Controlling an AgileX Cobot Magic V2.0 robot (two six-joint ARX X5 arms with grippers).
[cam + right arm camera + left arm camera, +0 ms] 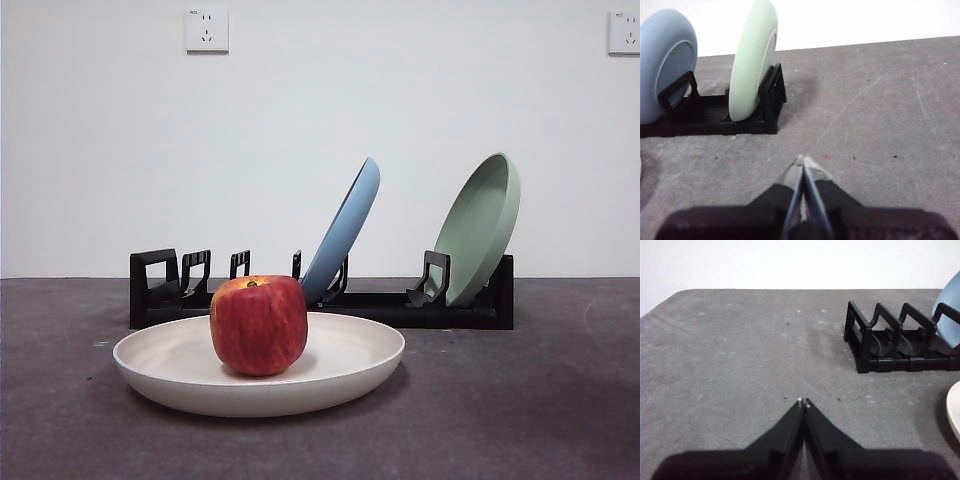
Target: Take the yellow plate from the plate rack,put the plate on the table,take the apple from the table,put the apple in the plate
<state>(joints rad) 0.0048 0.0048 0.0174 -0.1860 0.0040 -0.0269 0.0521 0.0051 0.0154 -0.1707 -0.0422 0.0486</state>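
The cream yellow plate lies flat on the dark grey table in front of the black plate rack. The red apple stands upright in the plate, near its middle. A sliver of the plate's rim shows in the left wrist view. My left gripper is shut and empty over bare table, away from the rack's boxy end. My right gripper is shut and empty over bare table, short of the rack's other end. Neither gripper shows in the front view.
A light blue plate and a pale green plate lean in the rack's slots; both also show in the right wrist view, blue and green. A white wall stands behind the table.
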